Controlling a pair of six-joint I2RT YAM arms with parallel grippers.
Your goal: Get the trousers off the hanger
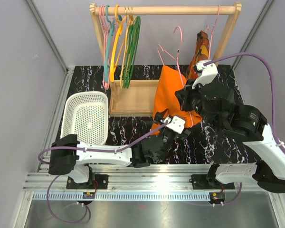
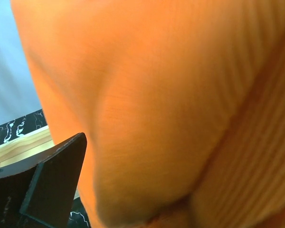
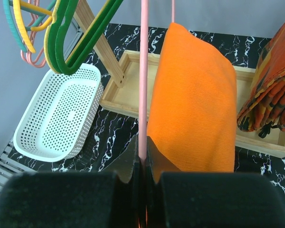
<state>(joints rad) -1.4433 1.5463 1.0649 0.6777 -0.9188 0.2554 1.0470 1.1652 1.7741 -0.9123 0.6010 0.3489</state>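
While the right claw (image 3: 142,164) clamps the pink wire hanger (image 3: 143,71), the soft bright orange cloth trousers (image 1: 168,92) drape from it above the black table (image 1: 218,142), probably best pinched low by the spread left claw (image 1: 164,135).

trousers (image 3: 194,104): bright orange cloth, fine ribbed weave, matt | hanger (image 3: 143,71): thin pink wire, smooth coated finish | basket (image 1: 88,93): white perforated plastic, smooth | rack (image 1: 166,9): pale bare wood, matt | table (image 1: 85,78): black, white-veined stone look, glossy | far-right garment (image 3: 270,85): patterned soft cloth
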